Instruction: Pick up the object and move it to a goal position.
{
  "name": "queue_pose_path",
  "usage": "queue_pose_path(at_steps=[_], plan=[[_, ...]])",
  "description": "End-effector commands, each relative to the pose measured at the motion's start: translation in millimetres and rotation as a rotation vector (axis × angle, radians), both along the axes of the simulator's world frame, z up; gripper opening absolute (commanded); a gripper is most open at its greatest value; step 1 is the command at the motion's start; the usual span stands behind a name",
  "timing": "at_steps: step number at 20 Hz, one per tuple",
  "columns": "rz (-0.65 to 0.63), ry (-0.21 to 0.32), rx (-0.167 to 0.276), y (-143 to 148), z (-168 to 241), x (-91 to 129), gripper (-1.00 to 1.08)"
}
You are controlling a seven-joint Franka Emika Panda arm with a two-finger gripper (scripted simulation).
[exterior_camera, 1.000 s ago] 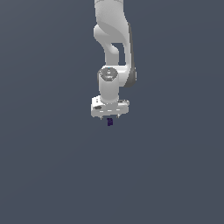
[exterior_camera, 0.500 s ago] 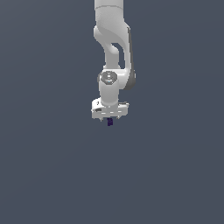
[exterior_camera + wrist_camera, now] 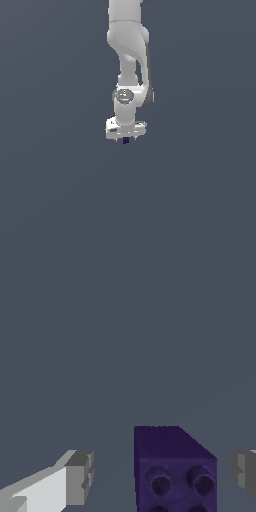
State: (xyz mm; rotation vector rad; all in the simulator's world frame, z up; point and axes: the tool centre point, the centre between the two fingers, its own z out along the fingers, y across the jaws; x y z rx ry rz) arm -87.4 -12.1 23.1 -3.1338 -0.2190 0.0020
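The object [image 3: 175, 468] is a small dark navy-purple block with round studs on the face toward the wrist camera. In the exterior view the object [image 3: 125, 141] shows as a tiny dark speck just under the white hand. My gripper [image 3: 125, 136] hangs straight down over it. In the wrist view my gripper [image 3: 161, 472] is open and straddles the block. One grey fingertip [image 3: 80, 476] stands well off one side, and the other fingertip [image 3: 242, 468] sits close to the opposite side. A gap shows on both sides, so neither pad touches the block.
A flat, uniform grey-blue surface [image 3: 60, 200] fills both views. The white arm [image 3: 127, 45] comes down from the top of the exterior view. Nothing else shows.
The hand has sunk a little closer to the block over the last second. The block itself has stayed in place.
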Motion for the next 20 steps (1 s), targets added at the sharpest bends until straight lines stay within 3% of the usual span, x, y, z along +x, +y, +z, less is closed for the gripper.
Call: queue_pose_path(at_steps=[1,13,20], plan=[[0.000,-0.001,0.000,0.0,-1.2,0.5,-1.00],[0.000,-0.001,0.000,-0.5,-0.6,1.2,-1.00],[0.000,-0.001,0.000,-9.9,5.5,16.3,-1.00]])
